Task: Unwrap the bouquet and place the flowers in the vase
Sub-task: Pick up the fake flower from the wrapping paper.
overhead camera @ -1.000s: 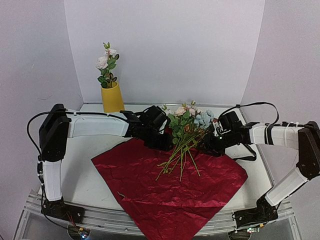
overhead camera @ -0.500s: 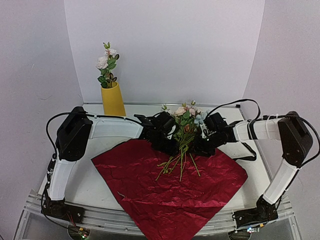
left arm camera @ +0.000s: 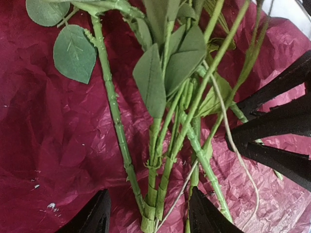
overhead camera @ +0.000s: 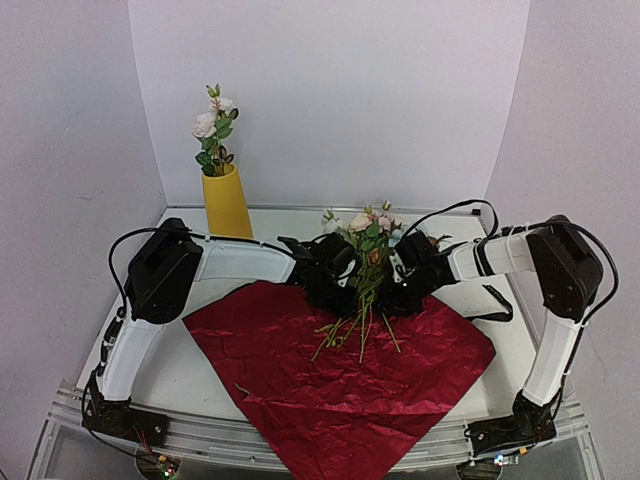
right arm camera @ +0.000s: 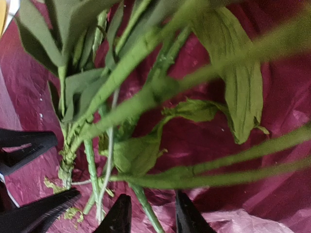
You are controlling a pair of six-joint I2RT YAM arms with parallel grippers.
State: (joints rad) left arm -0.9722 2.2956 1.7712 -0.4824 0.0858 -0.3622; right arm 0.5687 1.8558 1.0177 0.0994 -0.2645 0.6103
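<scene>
Currently: left end effector released, straddling flowers on paper; right end effector released too, one stem between.

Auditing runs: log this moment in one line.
paper spread flat | flowers on it | left claw, right claw open astride stems | vase back-left

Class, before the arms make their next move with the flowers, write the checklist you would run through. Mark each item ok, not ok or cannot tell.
1. Wrapping paper opened flat on the table: ok.
2. Flower stems lie between the open fingers of the left gripper: ok.
3. Right gripper closed firmly on a stem: cannot tell; a gap shows between its fingers.
4. Vase upright: ok.
5. Room left in the vase mouth: cannot tell; blooms already stand in it.
</scene>
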